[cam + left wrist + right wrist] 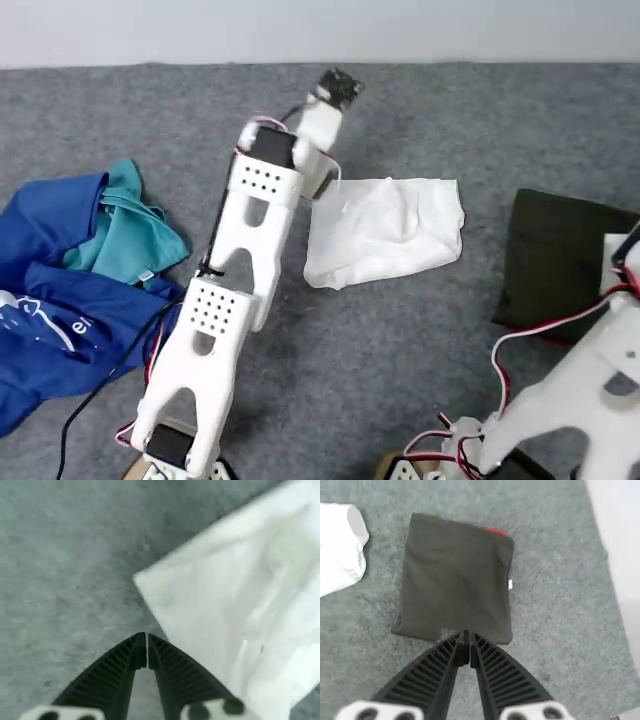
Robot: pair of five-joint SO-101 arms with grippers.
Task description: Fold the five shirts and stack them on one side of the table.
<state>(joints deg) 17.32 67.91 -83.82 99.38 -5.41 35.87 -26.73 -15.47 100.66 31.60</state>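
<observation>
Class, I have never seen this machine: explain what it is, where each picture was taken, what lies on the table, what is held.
A left arm and a right arm, both robots, sit at a grey table. One picture looks down from above; two come from wrist cameras. A white shirt lies mid-table, a folded dark shirt right, a blue and teal heap left. The left pincer, by the white shirt, and the right pincer, by the dark shirt, are shut, holding nothing.
</observation>
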